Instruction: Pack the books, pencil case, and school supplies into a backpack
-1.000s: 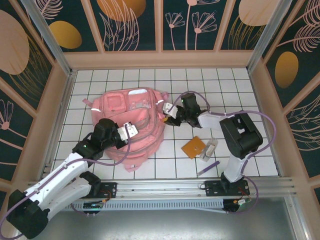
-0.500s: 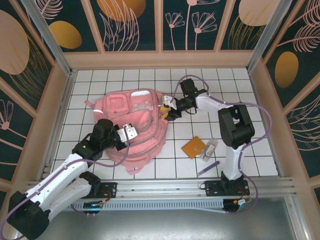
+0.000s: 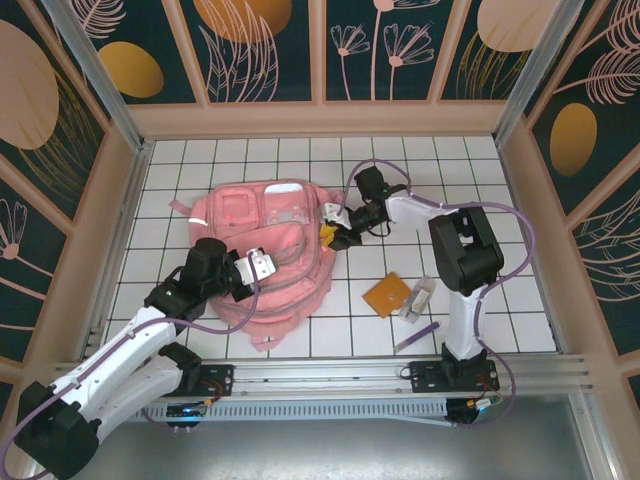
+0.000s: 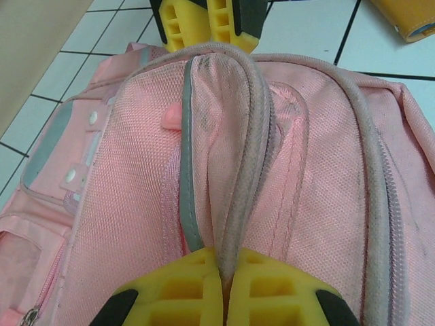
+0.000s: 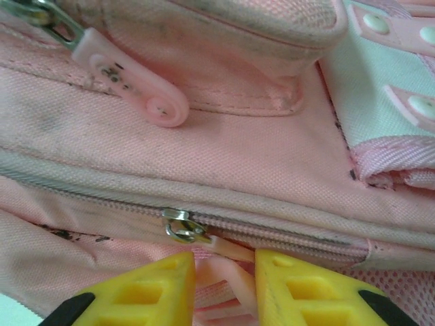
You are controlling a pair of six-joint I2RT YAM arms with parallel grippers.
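Fingertips (image 5: 146, 292) of the right gripper (image 5: 224, 275) are standing a little apart astride the pink zipper pull (image 5: 228, 251), one yellow pad on either side. I cannot tell whether they are pinching it yet or only bracketing it. Just above them the metal slider (image 5: 178, 229) is sitting on the zipper (image 5: 292, 236) of the pink backpack (image 3: 285, 280), which is lying flat on the white tiled table (image 3: 480, 170) between the two arms. Across the bag the left gripper (image 4: 224, 275) is clamping tight together on a raised ridge of fabric and piping, pinning the pack. To my eye the step in hand is working this zipper open. Doing it well is going to mean seating the pads squarely on the tab, close to the slider, then drawing along the line of the teeth rather than lifting, with the left side holding the cloth taut against bunching. Well off to the right the orange square booklet (image 3: 388, 295), the pencil case (image 3: 419, 298) just beside it and the purple pen (image 3: 415, 337) are lying on the tiles, outside the bag. I am finding no brand or label to read. A second pull tab (image 5: 136, 85) higher up is showing dark specks too faint to make out.
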